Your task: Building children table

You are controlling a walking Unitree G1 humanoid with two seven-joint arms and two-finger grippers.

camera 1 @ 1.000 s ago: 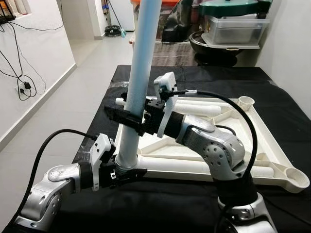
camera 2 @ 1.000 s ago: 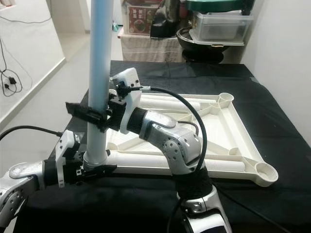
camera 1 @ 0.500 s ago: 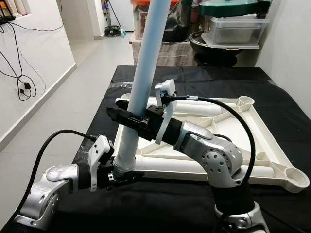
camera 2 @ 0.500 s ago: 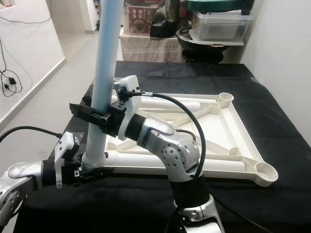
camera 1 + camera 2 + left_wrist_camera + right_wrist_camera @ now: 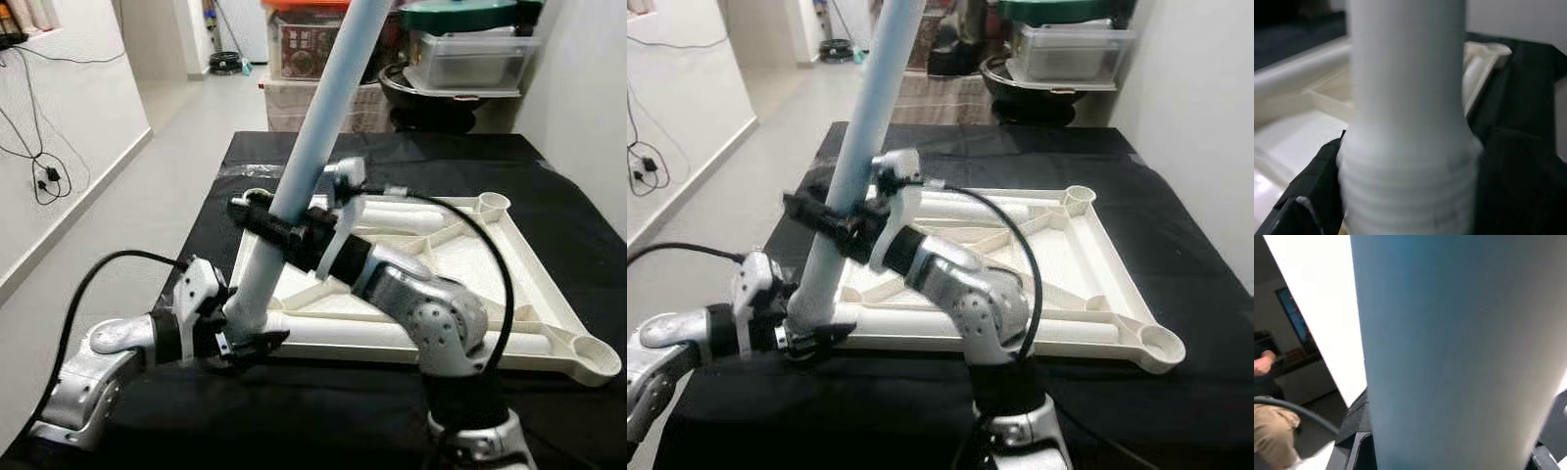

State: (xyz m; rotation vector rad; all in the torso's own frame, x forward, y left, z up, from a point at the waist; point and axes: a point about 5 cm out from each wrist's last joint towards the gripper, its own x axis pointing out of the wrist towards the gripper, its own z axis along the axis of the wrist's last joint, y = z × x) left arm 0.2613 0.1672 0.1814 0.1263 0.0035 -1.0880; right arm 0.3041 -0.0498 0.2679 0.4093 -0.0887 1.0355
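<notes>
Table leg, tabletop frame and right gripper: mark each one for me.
table leg (image 5: 312, 132), left eye view, mid shaft.
tabletop frame (image 5: 534, 269), left eye view, right side rim.
right gripper (image 5: 263, 223), left eye view, between the fingers at the leg.

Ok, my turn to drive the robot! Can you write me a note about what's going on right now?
Left gripper: shut on the leg's threaded bottom end, at the tabletop's near-left corner.
Right gripper: shut on the leg higher up.
Tabletop: upside down on the black cloth, with other legs lying inside it.
Done: leg brought to the corner.
Left: it is tilted, top leaning to the right and away. Stand it straight, screw it in, then do the other corners.
</notes>
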